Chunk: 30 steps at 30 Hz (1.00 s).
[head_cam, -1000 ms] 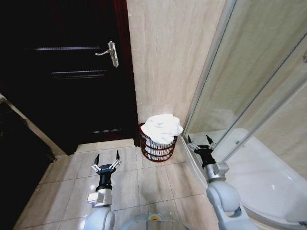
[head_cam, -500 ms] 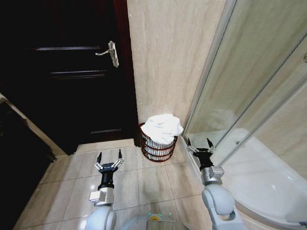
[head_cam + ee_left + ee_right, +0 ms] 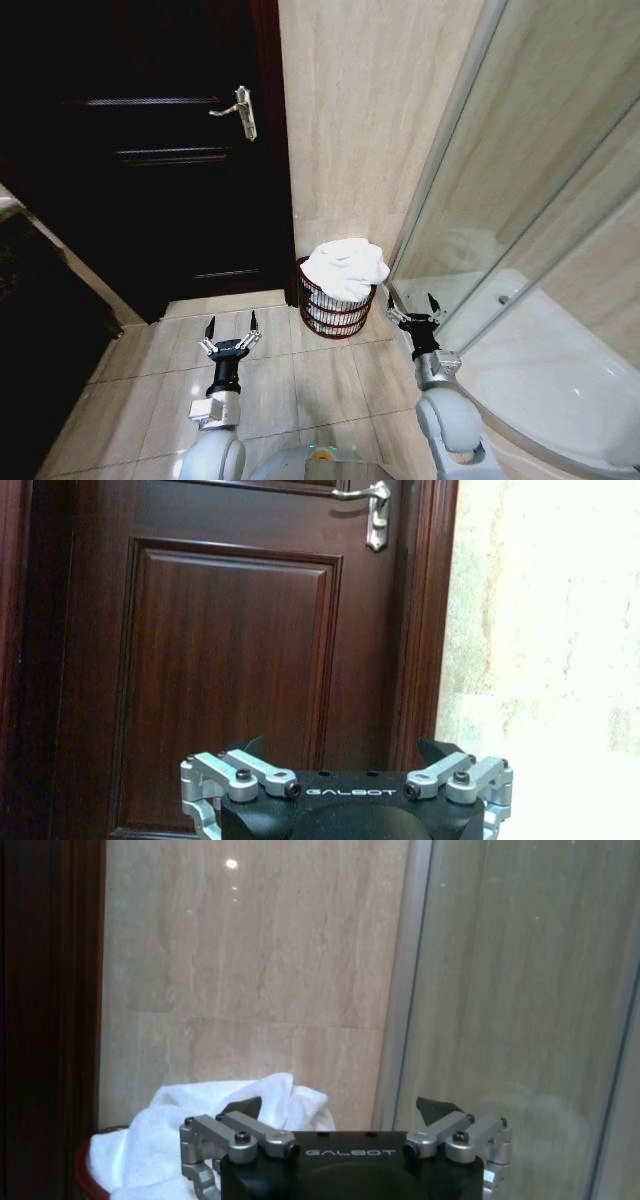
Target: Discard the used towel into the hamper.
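— How much of the hamper (image 3: 337,310) can we make out?

— Its inside is covered by the white towel (image 3: 346,266) heaped over the rim. In the right wrist view the frame's bottom edge cuts off most of it, and we see only a sliver of red rim.

— And the door (image 3: 230,660)?

— In the left wrist view the frame's edge cuts off its top, and the left gripper (image 3: 343,750) hides part of the lower panel. In the head view the door is dark, but we can still make out its handle and panel lines.
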Available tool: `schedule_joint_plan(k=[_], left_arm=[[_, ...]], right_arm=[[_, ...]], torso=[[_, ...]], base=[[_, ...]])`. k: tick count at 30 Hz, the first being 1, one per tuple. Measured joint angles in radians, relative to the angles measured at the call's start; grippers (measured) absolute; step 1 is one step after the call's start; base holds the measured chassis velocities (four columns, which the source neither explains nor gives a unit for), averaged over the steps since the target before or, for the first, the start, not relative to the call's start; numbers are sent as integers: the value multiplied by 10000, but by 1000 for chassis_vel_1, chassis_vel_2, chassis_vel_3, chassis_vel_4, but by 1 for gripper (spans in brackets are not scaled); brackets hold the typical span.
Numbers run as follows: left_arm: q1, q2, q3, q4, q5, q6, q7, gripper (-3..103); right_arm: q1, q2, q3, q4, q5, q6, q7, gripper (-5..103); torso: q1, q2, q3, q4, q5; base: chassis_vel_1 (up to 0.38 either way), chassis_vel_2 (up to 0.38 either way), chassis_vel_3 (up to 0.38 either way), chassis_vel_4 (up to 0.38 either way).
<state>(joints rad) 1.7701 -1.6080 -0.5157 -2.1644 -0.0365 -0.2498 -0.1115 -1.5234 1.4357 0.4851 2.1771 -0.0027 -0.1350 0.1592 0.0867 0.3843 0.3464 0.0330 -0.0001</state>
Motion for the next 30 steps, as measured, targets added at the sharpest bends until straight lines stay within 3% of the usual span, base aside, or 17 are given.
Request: schedule_joint_plan(k=[25, 28, 30], left_arm=[[-8, 6, -198, -32, -292, 143, 75, 100], [-104, 434, -502, 1, -813, 458, 353, 100], [-190, 1113, -869, 48, -1286, 672, 750, 100]], right_arm=[[-181, 368, -184, 117, -290, 39, -106, 100], [-246, 353, -61, 182, -125, 106, -318, 100], [-297, 282, 88, 200, 22, 200, -582, 100]], torso=[[0, 0, 0, 1, 0], [0, 0, 0, 2, 1], [0, 0, 0, 0, -2]], base=[[95, 90, -93, -93], [21, 15, -12, -13], [0, 0, 0, 0]])
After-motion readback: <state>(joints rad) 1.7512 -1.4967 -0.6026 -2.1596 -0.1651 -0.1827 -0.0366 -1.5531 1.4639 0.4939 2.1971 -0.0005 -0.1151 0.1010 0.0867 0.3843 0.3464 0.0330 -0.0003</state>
